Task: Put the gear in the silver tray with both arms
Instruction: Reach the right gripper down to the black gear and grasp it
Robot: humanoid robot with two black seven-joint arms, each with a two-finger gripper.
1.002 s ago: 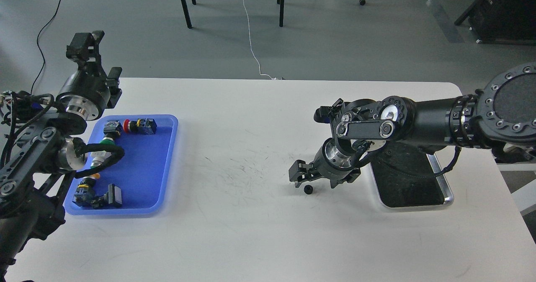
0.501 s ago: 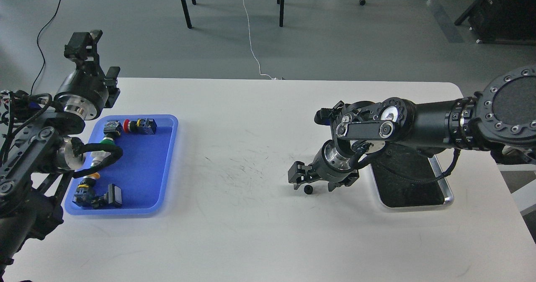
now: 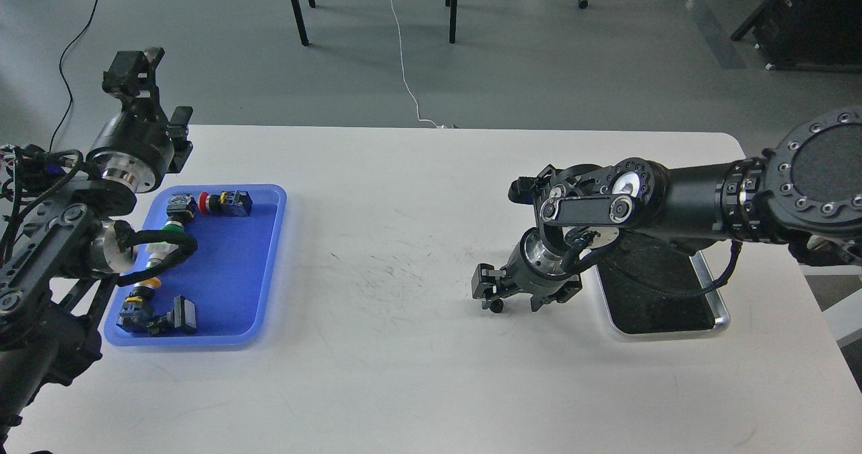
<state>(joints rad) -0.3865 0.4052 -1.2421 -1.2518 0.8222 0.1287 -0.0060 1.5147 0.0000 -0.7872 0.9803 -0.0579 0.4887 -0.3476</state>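
Note:
The gear [image 3: 496, 306], small, black and toothed, lies on the white table just left of the silver tray [image 3: 718, 304]. My right gripper [image 3: 488, 292] points left and down and sits right over the gear, its fingers open and close around it; I cannot tell whether they touch it. The right arm hides much of the tray's dark bottom. My left gripper [image 3: 138, 70] is raised at the far left, beyond the table's back edge, open and empty.
A blue plastic tray [image 3: 273, 252] at the left holds several push-button and switch parts. The left arm's cable hangs over it. Chair legs and cables are on the floor behind the table.
My right gripper has come down and slightly right, still over the gear, and its left finger has closed in towards it. The left gripper has barely moved.

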